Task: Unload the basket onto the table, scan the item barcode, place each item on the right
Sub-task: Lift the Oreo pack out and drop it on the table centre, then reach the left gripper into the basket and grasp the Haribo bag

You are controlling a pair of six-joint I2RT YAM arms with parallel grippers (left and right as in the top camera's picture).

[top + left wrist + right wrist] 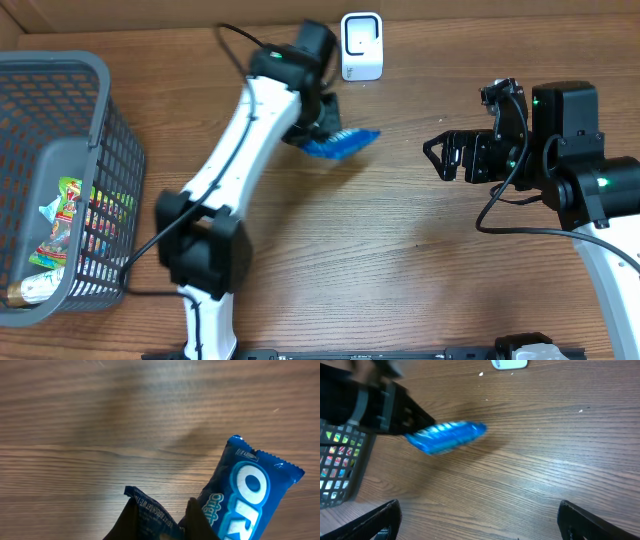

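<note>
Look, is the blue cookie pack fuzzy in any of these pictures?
Right wrist view: the cookie pack is smeared by blur and its print is unreadable. Left wrist view: it is sharp with clear letters, and a soft shadow falls on the table. Overhead view: small and blurred too.

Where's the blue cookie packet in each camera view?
Overhead: the blue cookie packet is upper middle, just below the white scanner.
Left wrist: lower right, running off the bottom edge.
Right wrist: upper left of centre, blurred.
Shared landmark: the white scanner, at the top in overhead and at the top edge in right wrist; not in left wrist.
</note>
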